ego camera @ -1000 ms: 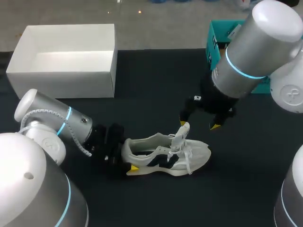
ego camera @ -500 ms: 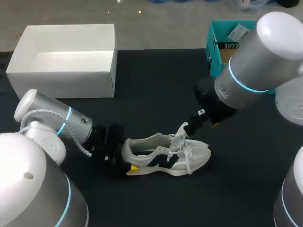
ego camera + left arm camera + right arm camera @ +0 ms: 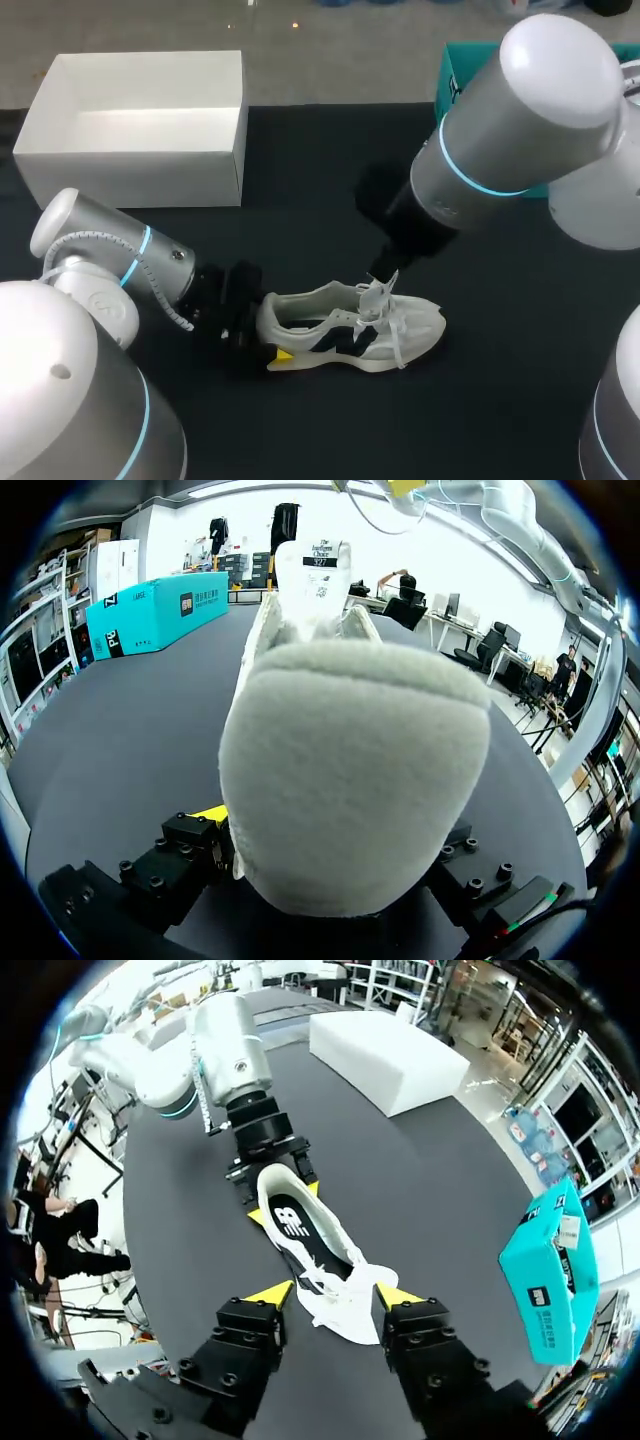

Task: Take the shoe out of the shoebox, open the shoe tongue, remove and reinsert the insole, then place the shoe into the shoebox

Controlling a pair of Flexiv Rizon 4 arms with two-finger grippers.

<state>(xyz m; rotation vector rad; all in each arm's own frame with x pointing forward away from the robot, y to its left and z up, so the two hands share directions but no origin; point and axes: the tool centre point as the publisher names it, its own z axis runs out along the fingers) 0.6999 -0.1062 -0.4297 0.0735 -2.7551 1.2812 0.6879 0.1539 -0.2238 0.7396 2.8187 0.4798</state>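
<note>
A white sneaker (image 3: 345, 330) with dark side marks lies on its sole on the black table, toe to the right. My left gripper (image 3: 255, 335) is at its heel, and the padded heel (image 3: 350, 780) fills the space between its fingers, which press it from both sides. My right gripper (image 3: 335, 1300) hangs over the laces, its yellow tips closing on the raised shoe tongue (image 3: 340, 1305). In the head view my right arm hides most of that gripper (image 3: 385, 268). The empty white shoebox (image 3: 140, 125) stands open at the back left.
A teal box (image 3: 455, 85) stands at the table's back right, behind my right arm. It also shows in the right wrist view as a teal box (image 3: 548, 1280) far to one side. Bare black tabletop (image 3: 300, 200) lies between shoe and shoebox.
My right arm swung left and rose slightly over the shoe, and its fingers narrowed from wide open towards the tongue. My left arm and the shoe stayed put.
</note>
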